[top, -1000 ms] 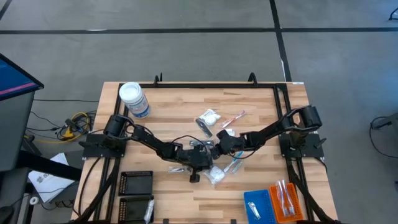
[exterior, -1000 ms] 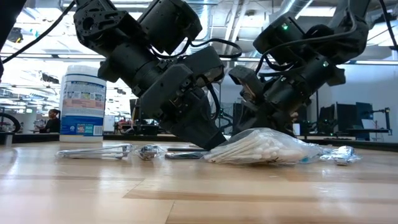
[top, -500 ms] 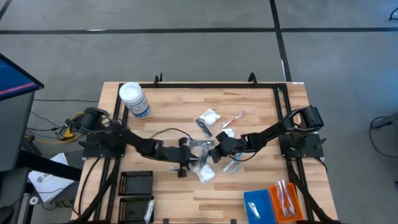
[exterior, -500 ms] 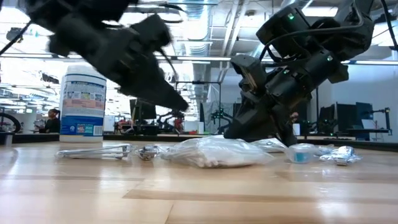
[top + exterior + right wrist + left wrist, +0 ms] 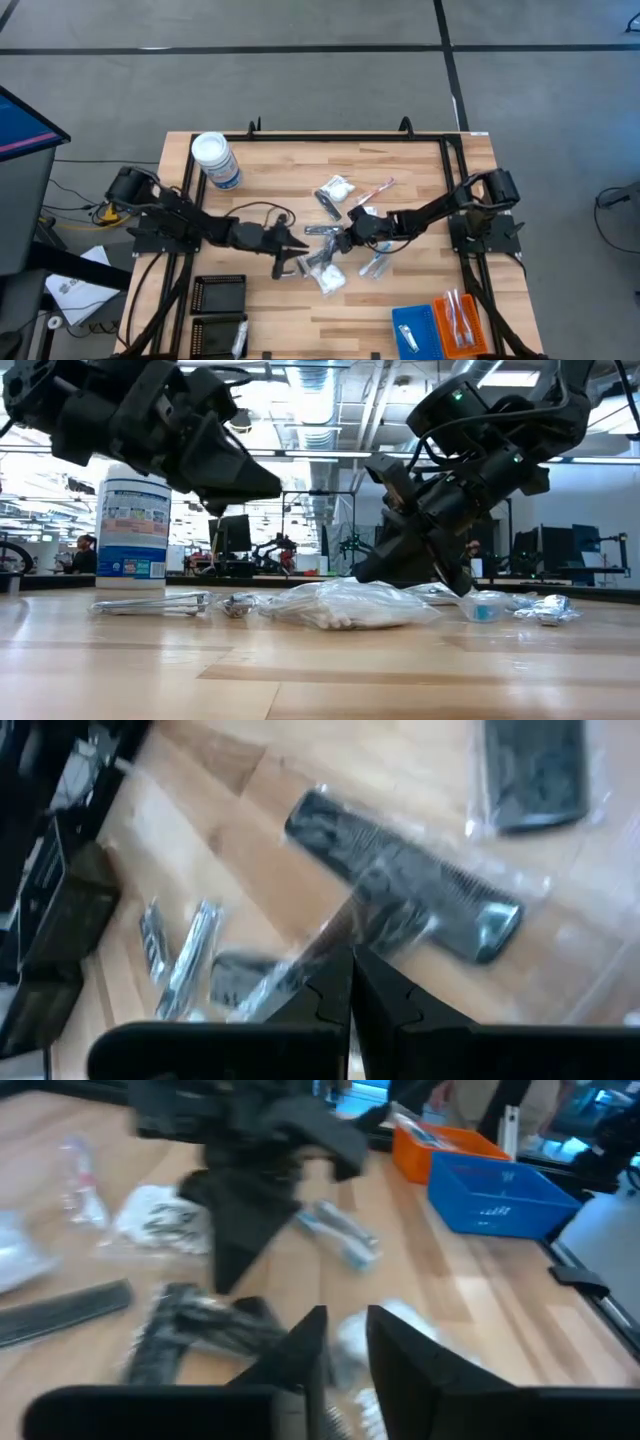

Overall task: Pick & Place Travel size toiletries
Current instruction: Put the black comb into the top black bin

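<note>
Left jaws: a narrow gap shows between the two fingers point(image 5: 310, 1355) in the left wrist view, with nothing between them
Left gripper point(image 5: 296, 243): raised off the table point(image 5: 420, 170), just beside the pile of toiletries, pointing toward the middle
Right jaws: pressed together, tips meeting in the right wrist view
Right gripper point(image 5: 345, 239): low at the centre of the table, tips down among the wrapped items; whether it pinches one I cannot tell
Swab bag point(image 5: 345, 605): clear bag of white sticks lying flat on the wood, below both grippers, touched by neither in the low view
Comb point(image 5: 400, 875): dark, in clear wrap, just ahead of the right fingertips
Other toiletries: a white sachet point(image 5: 335, 187) and a red-pink toothbrush point(image 5: 378, 188) farther back; a blue toothbrush point(image 5: 376, 266) near the right gripper
Jar point(image 5: 214, 160): upright at the back left corner
Trays: blue point(image 5: 414, 328) and orange point(image 5: 458, 320) at front right, black point(image 5: 218, 295) at front left
</note>
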